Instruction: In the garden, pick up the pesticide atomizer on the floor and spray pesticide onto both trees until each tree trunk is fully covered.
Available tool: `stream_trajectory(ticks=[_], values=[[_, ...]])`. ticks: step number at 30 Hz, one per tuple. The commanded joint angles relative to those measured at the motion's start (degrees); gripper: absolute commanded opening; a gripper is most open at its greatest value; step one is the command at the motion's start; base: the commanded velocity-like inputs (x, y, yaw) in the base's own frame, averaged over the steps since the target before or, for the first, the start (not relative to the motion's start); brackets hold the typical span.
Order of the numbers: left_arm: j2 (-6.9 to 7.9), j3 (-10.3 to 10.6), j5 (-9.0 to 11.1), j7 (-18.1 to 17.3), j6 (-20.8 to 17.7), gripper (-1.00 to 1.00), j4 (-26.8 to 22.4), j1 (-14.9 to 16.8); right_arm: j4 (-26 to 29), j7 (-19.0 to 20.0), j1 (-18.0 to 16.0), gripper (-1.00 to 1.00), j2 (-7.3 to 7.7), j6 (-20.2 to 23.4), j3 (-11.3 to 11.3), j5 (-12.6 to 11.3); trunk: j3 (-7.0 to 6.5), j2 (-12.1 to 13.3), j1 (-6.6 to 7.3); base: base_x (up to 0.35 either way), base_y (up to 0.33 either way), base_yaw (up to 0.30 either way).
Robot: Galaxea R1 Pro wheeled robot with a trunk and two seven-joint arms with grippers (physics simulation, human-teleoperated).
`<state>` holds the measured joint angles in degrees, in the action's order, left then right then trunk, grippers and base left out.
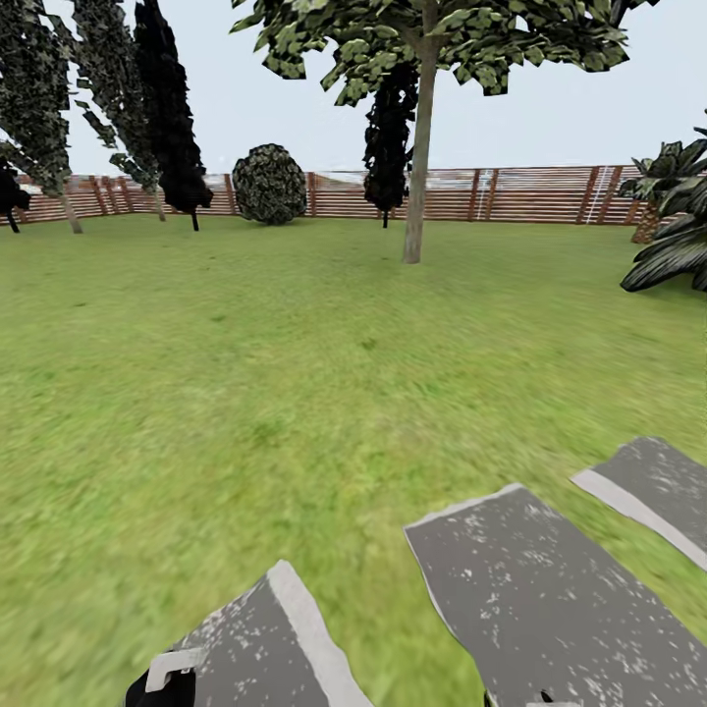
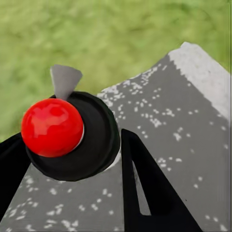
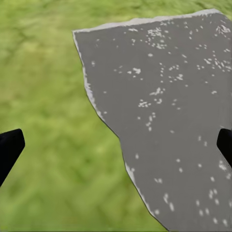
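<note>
Left claw [image 2: 72, 159]: clenched on the pesticide atomizer [image 2: 72, 137] — over a stepping stone [image 2: 169, 121]
Right claw [image 3: 116, 147]: released — fingers spread wide
Tree trunk [image 1: 420, 147]: far ahead

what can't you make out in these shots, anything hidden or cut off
- Pesticide atomizer, left wrist view: seen top-down between the left gripper fingers; its red top hides the body and label.
- Tree, head view: its crown is cut off by the top edge.
- Right gripper, right wrist view: both fingertips are cut off by the side edges.
</note>
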<state>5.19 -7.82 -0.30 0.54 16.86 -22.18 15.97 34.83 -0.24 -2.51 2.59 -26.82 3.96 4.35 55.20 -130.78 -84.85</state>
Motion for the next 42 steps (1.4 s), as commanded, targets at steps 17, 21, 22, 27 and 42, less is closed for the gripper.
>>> stream_trajectory(ticks=[17,21,22,27,42], values=[[0.14,-0.2,0.0,0.1,0.2,-1.0,0.1,0.0,-0.1,0.0,0.0,1.0,-0.05,-0.1,0.1,0.6,0.05,0.0,-0.01,0.337,-0.072,-0.185],[0.17,-0.2,0.0,0.1,0.2,-1.0,0.1,0.0,-0.2,0.0,0.0,1.0,-0.08,-0.1,0.0,0.6,0.05,0.0,-0.01,0.337,-0.072,-0.006],[0.17,-0.2,0.0,0.1,0.2,-1.0,0.1,0.0,-0.2,0.0,0.0,1.0,-0.09,-0.1,0.0,0.6,0.05,0.0,-0.01,0.337,-0.072,-0.001],[0.17,-0.2,0.0,0.1,0.2,-1.0,0.1,0.0,-0.2,0.0,0.0,1.0,-0.11,-0.1,0.0,0.7,0.05,0.0,-0.01,0.337,-0.072,0.0],[0.12,-0.2,0.0,0.1,0.2,-1.0,0.3,0.0,-0.3,0.1,0.0,1.0,-0.12,-0.1,-0.1,0.7,0.05,0.0,-0.01,0.337,-0.072,0.0]])
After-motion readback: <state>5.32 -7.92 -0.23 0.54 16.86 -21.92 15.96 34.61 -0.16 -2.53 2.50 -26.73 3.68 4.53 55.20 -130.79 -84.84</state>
